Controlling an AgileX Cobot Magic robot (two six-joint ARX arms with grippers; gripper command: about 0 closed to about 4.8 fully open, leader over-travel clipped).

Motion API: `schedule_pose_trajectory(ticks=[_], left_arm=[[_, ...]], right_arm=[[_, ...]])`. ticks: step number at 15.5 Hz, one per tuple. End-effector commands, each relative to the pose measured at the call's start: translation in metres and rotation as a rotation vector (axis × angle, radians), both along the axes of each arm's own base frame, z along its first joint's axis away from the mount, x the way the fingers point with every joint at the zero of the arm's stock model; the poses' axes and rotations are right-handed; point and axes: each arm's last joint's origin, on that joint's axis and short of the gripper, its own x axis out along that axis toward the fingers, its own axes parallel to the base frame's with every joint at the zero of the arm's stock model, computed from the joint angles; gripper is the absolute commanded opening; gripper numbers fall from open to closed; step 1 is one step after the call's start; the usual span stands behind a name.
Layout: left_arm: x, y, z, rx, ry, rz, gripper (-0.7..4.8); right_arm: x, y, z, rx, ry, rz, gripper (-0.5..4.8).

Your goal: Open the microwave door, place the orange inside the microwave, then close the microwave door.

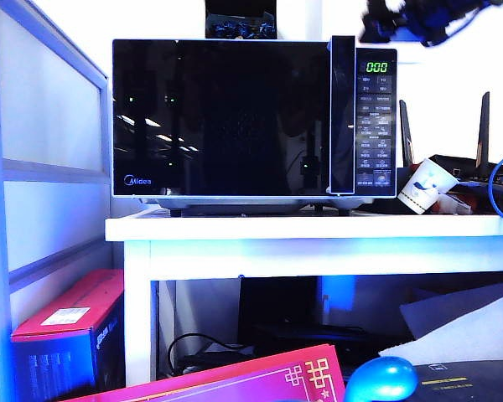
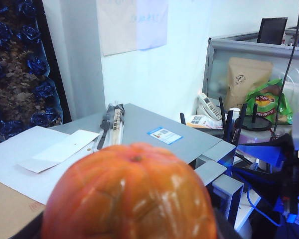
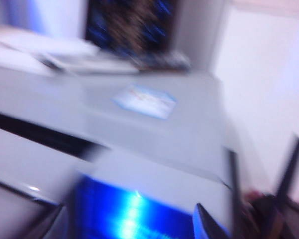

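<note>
Left end effector (image 2: 129, 234) is gripping the orange (image 2: 129, 191) high above the microwave (image 1: 253, 117), waiting because the microwave door (image 1: 222, 117) is sitting only slightly ajar. Right end effector (image 1: 394, 21) is hovering above the top right corner, apparently heading for the handle; its grip state is unclear.

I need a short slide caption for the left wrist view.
Left claw's camera view: the orange fills the foreground above the microwave top; the claw itself is barely seen.
</note>
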Motion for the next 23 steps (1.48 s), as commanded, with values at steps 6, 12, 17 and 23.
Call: schedule_pose_trajectory(ticks=[6,12,17,23], left_arm=[[-0.002,0.001,0.004,-0.004,-0.025,-0.001,1.83],[-0.002,0.001,0.004,-0.004,-0.023,-0.001,1.83],[-0.002,0.001,0.004,-0.003,-0.022,-0.001,1.83],[-0.002,0.001,0.004,-0.003,-0.023,-0.001,1.83]], right_arm=[[-0.001,-0.001,0.003,-0.02,-0.02,0.002,3.32],[0.001,0.002,0.0,-0.027,-0.028,0.107,3.32],[-0.003,0.004,0.001,-0.033,0.005,0.164,3.32],[-0.026,0.002,0.022,-0.036,0.027,0.201,3.32]])
